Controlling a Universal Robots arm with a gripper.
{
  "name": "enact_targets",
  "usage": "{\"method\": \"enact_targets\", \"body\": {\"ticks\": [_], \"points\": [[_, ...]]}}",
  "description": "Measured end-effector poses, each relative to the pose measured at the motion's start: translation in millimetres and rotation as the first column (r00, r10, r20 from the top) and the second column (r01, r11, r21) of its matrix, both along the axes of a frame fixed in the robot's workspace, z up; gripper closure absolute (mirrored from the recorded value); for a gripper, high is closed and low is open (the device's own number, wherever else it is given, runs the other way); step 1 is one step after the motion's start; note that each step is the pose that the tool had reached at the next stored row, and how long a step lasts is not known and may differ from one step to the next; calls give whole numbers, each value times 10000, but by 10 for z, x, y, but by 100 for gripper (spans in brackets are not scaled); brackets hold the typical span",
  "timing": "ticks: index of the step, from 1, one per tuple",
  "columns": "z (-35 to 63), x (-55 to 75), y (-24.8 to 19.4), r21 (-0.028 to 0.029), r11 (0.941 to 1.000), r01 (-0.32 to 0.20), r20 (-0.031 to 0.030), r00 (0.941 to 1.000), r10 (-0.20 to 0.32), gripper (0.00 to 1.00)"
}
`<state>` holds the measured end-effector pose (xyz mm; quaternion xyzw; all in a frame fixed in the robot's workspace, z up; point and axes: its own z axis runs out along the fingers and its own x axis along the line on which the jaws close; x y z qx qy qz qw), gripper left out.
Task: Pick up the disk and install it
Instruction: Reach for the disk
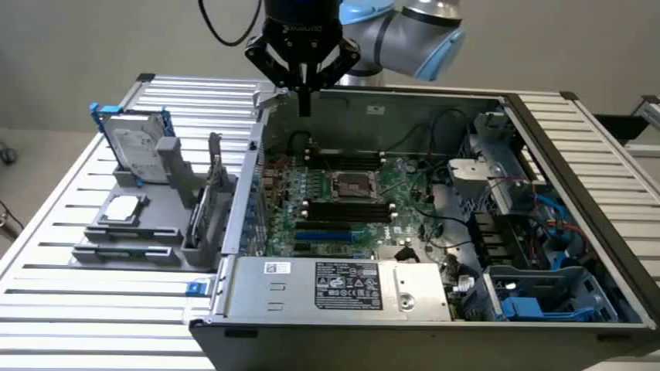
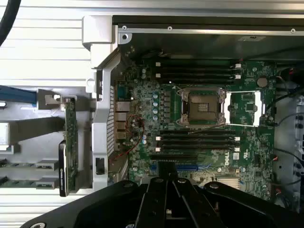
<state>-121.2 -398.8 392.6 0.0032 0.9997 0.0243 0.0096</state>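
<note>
The jaws are clenched, fingertips pressed together with nothing between them. They point straight down and hang above the inside of the open computer case (image 1: pixel 413 104), over the circuit board's left part in the exterior view, by the memory slots. The black wrist body sits directly above them, and the grey and light-blue arm (image 1: pixel 413 31) bends away toward the exterior view's right.

Below the jaws, inside the case, lies the green circuit board (image 1: pixel 351 220). Its processor socket (image 1: pixel 351 185) is near the centre, with rows of black memory slots (image 1: pixel 345 212) on both sides. In the wrist view the same board (image 2: pixel 142 123) and socket (image 2: pixel 202 107) lie flat under the camera.

At the near edge of the case sits a large silver power-supply box (image 1: pixel 341 286) with a printed label. A blue plastic bay (image 1: pixel 536 301) occupies the near corner on the exterior view's right.

The case rests on a slatted metal counter (image 1: pixel 93 325). The disk (image 1: pixel 139 147) is outside the case, well apart from the jaws on the exterior view's left. It stands upright in a grey holder (image 1: pixel 154 216), label showing and blue carrier around it. A small square silver chip (image 1: pixel 122 209) lies flat on the same holder, just in front of the disk.
</note>
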Motion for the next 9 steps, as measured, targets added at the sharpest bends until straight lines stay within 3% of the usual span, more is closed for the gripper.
{"method": "enact_targets", "body": {"ticks": [9], "points": [[-2, -17, 9, 2, 10000, -19, 2, 10000, 19, 89]]}}
